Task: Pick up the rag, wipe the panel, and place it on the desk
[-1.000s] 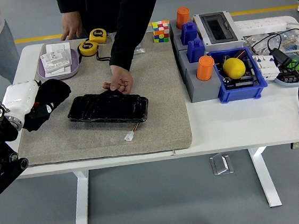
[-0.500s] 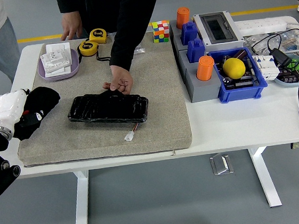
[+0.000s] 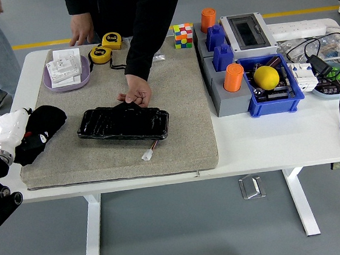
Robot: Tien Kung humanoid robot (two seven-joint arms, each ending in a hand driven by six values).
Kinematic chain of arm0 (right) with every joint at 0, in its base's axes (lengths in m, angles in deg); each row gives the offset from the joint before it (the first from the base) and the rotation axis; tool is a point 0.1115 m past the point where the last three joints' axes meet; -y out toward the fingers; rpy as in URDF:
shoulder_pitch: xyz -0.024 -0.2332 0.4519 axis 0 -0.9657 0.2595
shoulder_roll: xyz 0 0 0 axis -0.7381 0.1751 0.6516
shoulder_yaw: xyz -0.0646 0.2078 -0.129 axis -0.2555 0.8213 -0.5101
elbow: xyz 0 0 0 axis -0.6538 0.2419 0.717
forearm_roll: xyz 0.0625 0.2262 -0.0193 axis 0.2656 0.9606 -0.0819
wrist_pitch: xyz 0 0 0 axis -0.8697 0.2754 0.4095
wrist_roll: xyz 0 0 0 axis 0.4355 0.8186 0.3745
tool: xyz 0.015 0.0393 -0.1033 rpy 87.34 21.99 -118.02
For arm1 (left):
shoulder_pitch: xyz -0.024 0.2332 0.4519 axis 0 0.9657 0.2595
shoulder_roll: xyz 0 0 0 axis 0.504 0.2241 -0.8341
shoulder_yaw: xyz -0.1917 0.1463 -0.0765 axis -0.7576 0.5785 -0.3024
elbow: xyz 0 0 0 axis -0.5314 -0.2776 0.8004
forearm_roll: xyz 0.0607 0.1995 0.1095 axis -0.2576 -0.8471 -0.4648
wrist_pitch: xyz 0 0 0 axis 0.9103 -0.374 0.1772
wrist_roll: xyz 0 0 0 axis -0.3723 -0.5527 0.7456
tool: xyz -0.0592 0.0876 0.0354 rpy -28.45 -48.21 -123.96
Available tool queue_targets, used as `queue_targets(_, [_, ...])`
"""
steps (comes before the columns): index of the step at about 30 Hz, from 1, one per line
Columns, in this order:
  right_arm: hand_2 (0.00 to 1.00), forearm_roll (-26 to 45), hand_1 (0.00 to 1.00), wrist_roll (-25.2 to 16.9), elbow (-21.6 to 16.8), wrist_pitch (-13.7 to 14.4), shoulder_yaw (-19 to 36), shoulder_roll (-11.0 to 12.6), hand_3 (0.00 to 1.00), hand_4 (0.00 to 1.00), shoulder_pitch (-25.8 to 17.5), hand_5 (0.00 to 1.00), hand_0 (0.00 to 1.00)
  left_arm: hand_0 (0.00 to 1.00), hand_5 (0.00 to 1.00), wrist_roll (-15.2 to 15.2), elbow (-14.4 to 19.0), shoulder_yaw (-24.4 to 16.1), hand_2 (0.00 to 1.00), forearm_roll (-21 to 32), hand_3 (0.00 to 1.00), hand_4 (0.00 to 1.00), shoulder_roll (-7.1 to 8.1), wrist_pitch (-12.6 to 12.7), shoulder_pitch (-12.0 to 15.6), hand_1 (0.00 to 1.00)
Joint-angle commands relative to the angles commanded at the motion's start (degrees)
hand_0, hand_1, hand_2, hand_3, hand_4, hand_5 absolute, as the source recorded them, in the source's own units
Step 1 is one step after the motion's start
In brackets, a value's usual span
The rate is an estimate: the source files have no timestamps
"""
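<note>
Fingers: the robot's white left hand sits at the worktop's left edge, its fingers closed on the black cloth rag.
Rag: bunched on the left edge of the grey felt mat, just left of the panel.
Panel: the glossy black rectangular panel lies flat mid-mat, long axis left-right, its right end slightly nearer the camera; a person's hand presses its far edge.
Containers: blue plastic bin holds a yellow ball; lilac tray holds white boxes.
</note>
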Motion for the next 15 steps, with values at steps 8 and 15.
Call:
queue_targets(8, [0.722,0.46,0.692,0.02,0.14,-0.05,-0.32,-0.07,0.673,0.998,0.05,0.512,0.794,0.442,0.302,-0.48,-0.15,0.18,0.582,1.17,0.592,0.742,0.04,-0.22,0.18,0.592])
queue_targets(15, [0.723,1.1,0.692,0.06,0.27,-0.04,-0.83,-0.13,0.673,0.998,0.23,0.512,0.794,0.445,0.332,-0.91,0.28,0.4,0.594,2.0,0.605,0.775,-0.11,-0.18,-0.02,0.597])
